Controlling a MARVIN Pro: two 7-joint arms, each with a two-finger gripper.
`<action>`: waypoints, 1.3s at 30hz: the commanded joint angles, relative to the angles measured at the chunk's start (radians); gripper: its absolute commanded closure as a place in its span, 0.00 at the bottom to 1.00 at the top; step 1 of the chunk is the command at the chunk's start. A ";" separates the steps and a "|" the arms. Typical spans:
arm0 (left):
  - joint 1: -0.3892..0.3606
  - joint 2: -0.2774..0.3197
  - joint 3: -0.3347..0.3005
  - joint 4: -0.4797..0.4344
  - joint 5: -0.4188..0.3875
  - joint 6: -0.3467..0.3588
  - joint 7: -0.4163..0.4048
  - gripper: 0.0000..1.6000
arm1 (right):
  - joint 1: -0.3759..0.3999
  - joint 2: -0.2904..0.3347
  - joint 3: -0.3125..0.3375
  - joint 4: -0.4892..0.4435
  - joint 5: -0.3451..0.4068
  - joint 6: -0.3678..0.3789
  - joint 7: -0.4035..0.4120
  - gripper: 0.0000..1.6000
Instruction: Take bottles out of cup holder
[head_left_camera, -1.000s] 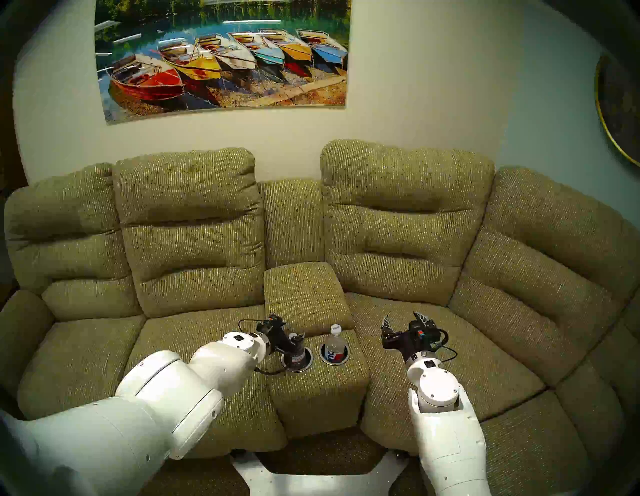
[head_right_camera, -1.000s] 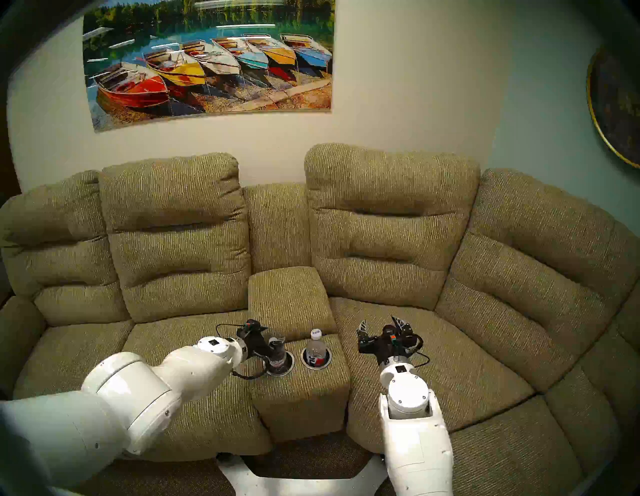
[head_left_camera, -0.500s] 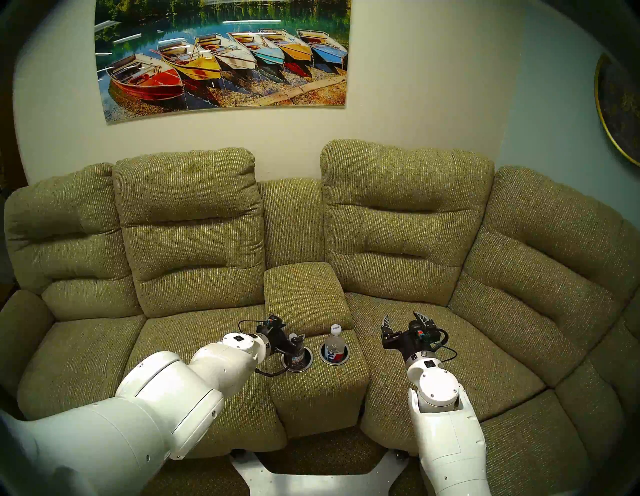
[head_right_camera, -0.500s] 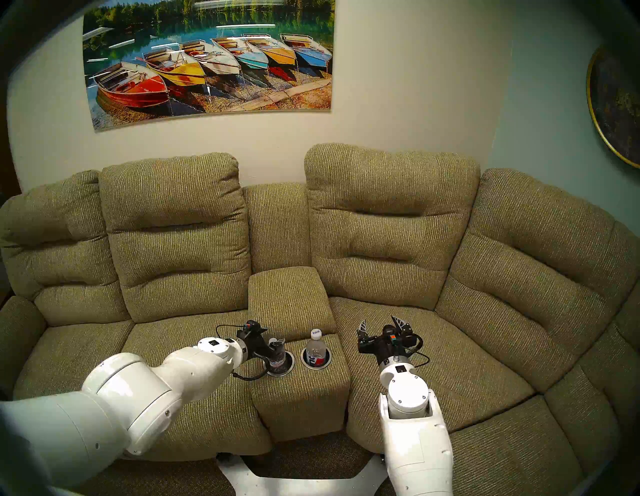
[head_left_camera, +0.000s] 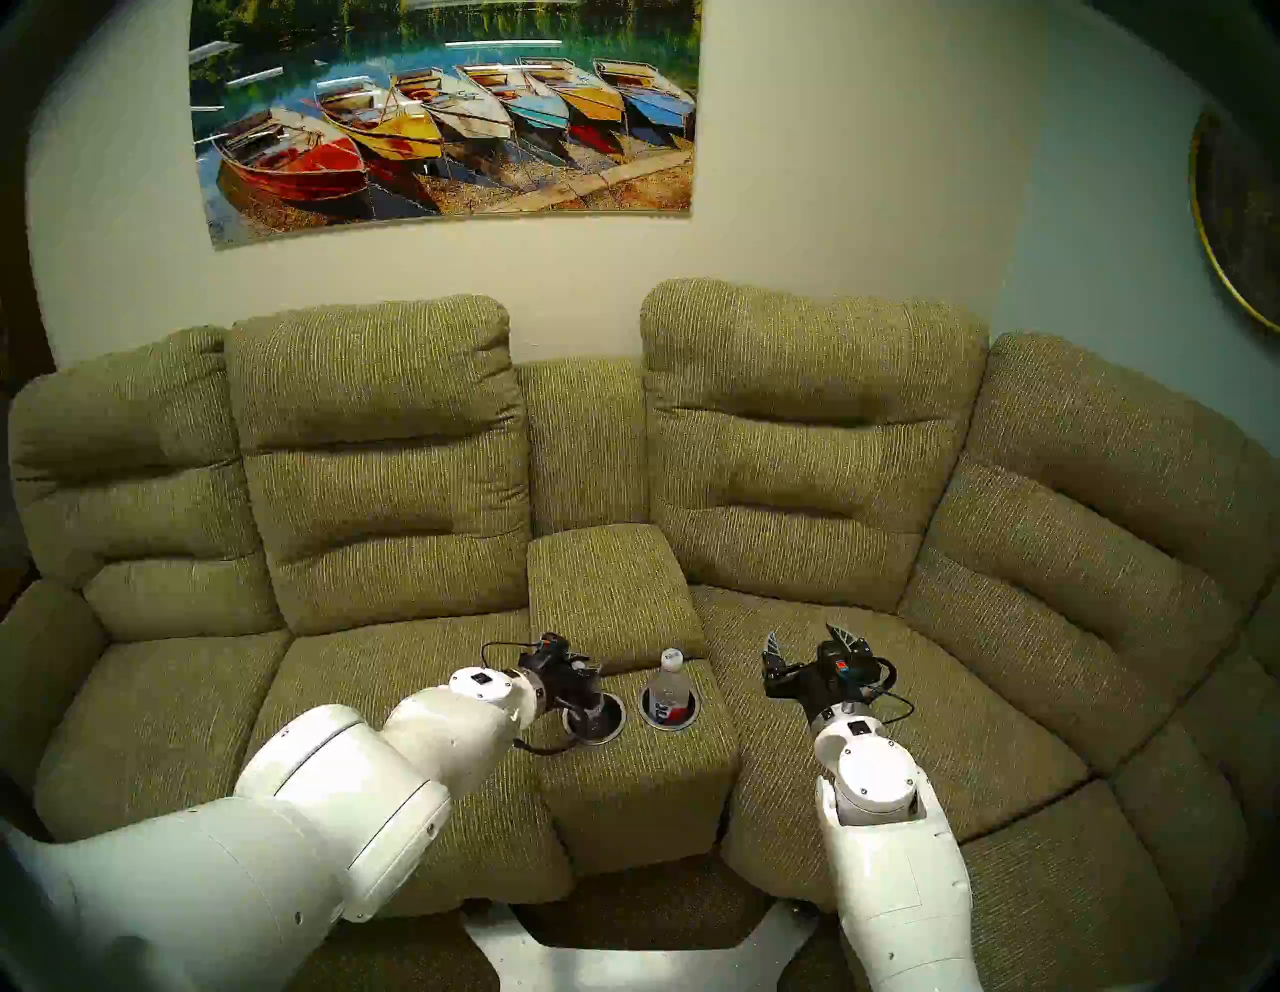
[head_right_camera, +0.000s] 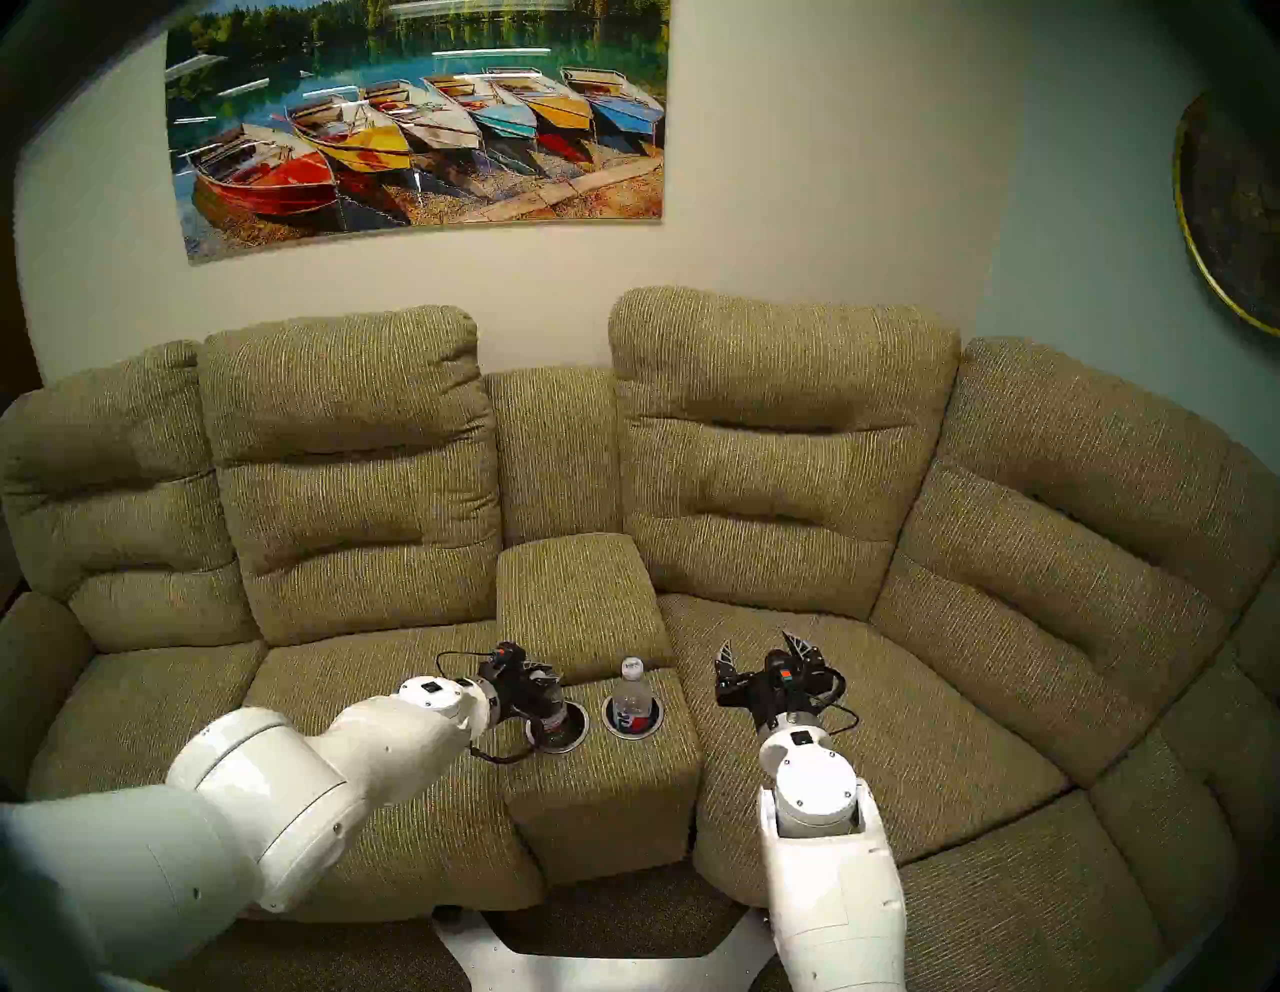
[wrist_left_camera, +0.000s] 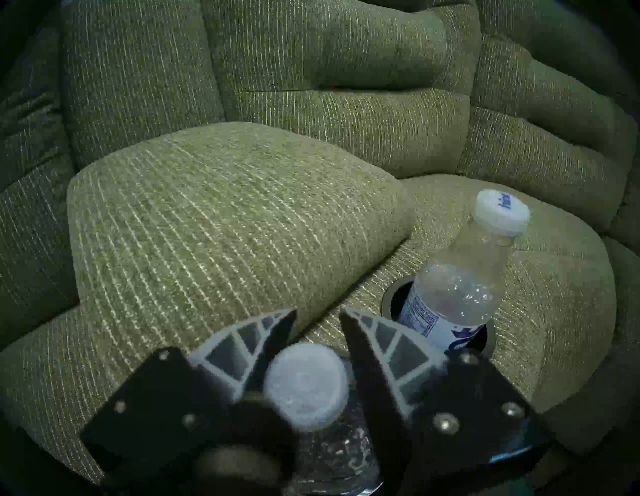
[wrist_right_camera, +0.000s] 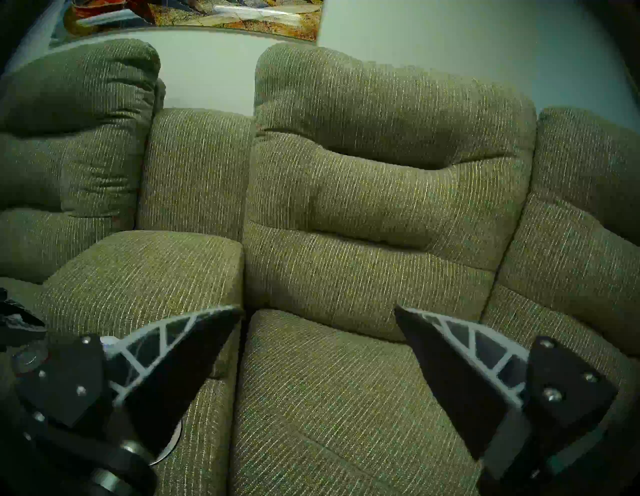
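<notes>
The crinkled bottle (wrist_left_camera: 311, 398) is between the left gripper's fingers, not yet clamped, in the left well (head_left_camera: 594, 720); a straight lift is needed. The capped bottle (head_left_camera: 669, 689) stands in the right well; the right gripper (head_left_camera: 807, 641) is held apart.

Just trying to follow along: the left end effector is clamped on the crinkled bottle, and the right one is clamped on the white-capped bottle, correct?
Wrong on both. The left end effector is still closing around the crinkled bottle. And the right end effector is open and empty over the sofa seat, as the right wrist view shows. The white-capped bottle stands ungripped in its cup holder.
</notes>
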 joint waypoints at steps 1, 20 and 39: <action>0.008 -0.001 0.004 0.000 0.003 0.000 0.001 0.52 | 0.012 0.002 0.000 -0.017 0.000 -0.006 -0.001 0.00; 0.008 0.003 0.006 -0.008 -0.002 -0.005 -0.010 1.00 | 0.013 0.002 0.000 -0.015 0.000 -0.006 -0.001 0.00; -0.081 0.030 -0.038 -0.080 -0.039 -0.057 -0.144 1.00 | 0.011 0.002 0.000 -0.022 0.000 -0.008 -0.001 0.00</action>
